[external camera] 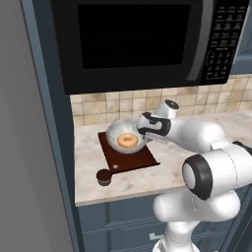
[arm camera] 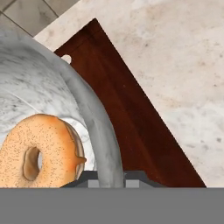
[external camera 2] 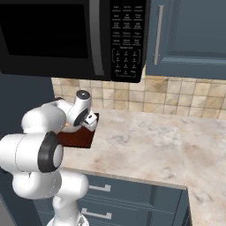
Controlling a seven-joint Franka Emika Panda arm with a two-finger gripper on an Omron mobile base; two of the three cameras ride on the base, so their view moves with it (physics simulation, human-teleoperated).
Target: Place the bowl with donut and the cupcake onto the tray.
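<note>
One bowl holding one donut sits over the one tray, apparently lifted, its rim pinched by the gripper. One cupcake stands on the bench beside the tray.

I was working in a home kitchen. A black built-in microwave oven with a keypad hung above a pale marbled stone counter. Behind the counter ran a backsplash of beige square tiles. Blue-grey cabinet drawers with silver bar handles sat under it, and a blue-grey wall cupboard with a long silver handle stood beside the microwave.
</note>
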